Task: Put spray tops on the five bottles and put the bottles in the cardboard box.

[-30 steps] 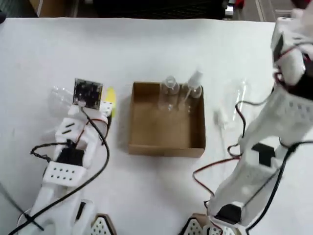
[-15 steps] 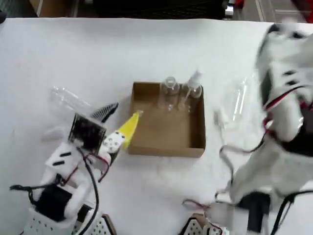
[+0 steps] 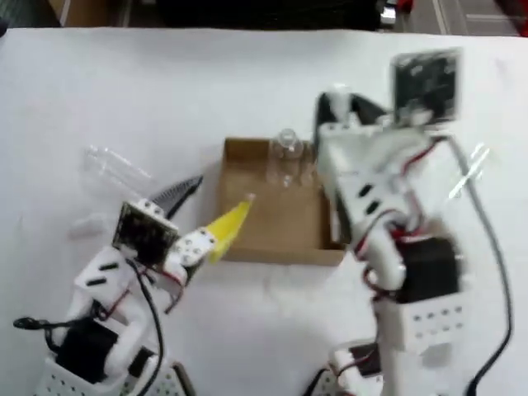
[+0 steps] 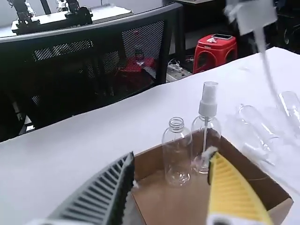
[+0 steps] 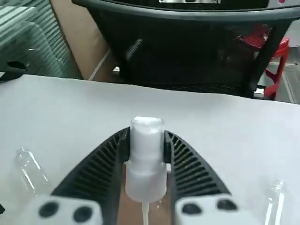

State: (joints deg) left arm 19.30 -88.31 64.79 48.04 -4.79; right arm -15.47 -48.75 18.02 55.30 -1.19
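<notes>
**Spray top clamped in the right gripper over the box's far right corner**

The white spray top (image 5: 146, 159) stands upright between the black ribbed fingers of the right gripper (image 5: 146, 136). The gripper is closed on the top's upper part, and the thin dip tube hangs straight down below. In the high view this gripper is above the far right corner of the cardboard box (image 3: 272, 250), and its arm covers that corner.

Two clear bottles stand upright side by side inside the box, against its far wall. One is an uncapped bottle (image 4: 176, 152) with a bare threaded neck. Just beside it is a capped bottle (image 4: 205, 140) that already carries a spray top.

The left gripper (image 3: 223, 190) is open, with its grey finger and yellow finger spread wide. It sits low at the box's left wall, with the yellow fingertip over the rim and the grey finger outside the box. In the left wrist view the two standing bottles show between these fingers.

Other clear bottles lie on their sides on the white desk (image 3: 165, 82). A left-side bottle (image 3: 111, 165) lies near the left arm. A nearer right-side bottle (image 4: 255, 129) and a farther right-side bottle (image 4: 290, 103) lie beyond the box's right wall.

A black mesh chair (image 5: 187, 47) stands behind the desk.
</notes>
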